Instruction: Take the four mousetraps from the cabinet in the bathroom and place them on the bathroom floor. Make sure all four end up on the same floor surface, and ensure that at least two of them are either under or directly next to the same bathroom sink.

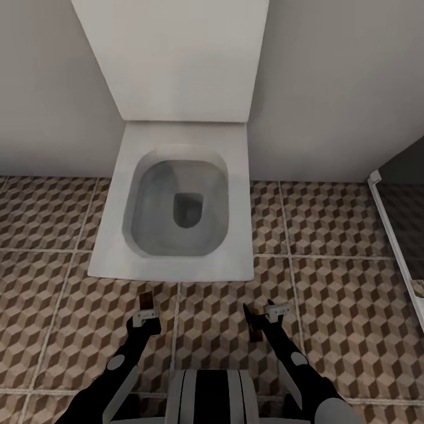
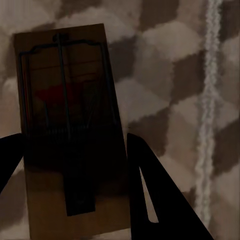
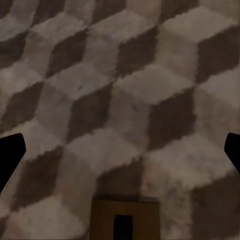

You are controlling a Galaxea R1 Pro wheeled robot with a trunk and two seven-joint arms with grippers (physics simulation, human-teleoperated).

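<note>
Closest to your head camera is the robot's trunk (image 1: 215,396), a white-and-black block at the bottom of the frame, with both dark arms reaching forward and down from either side of it.

Your left claw (image 1: 147,309) points at the bathroom floor (image 1: 330,282) just in front of the toilet (image 1: 176,194). In the left wrist view its two dark fingers (image 2: 160,200) stand on either side of a mousetrap (image 2: 70,130): a tan wooden board with dark wire parts and a red mark. The board lies between the fingers, but whether they press on it or stand just clear of its edges you cannot tell from these pictures, nor whether the trap rests on the tiles or hangs above them. A light grout line (image 2: 207,115) runs alongside it, apart from the board.

Your right claw (image 1: 265,315) is spread wide: in the right wrist view only the dark tips (image 3: 10,155) show at the two far edges of the frame, with bare cube-patterned tile between them. At the edge of that view, between the fingers, sits the end of a second mousetrap (image 3: 125,217), a tan board with a dark metal piece at its middle; nothing grips it.

In the head view the toilet stands against a pale wall (image 1: 330,88), its bowl open toward you. A white frame edge (image 1: 394,241) crosses the floor at the right.
</note>
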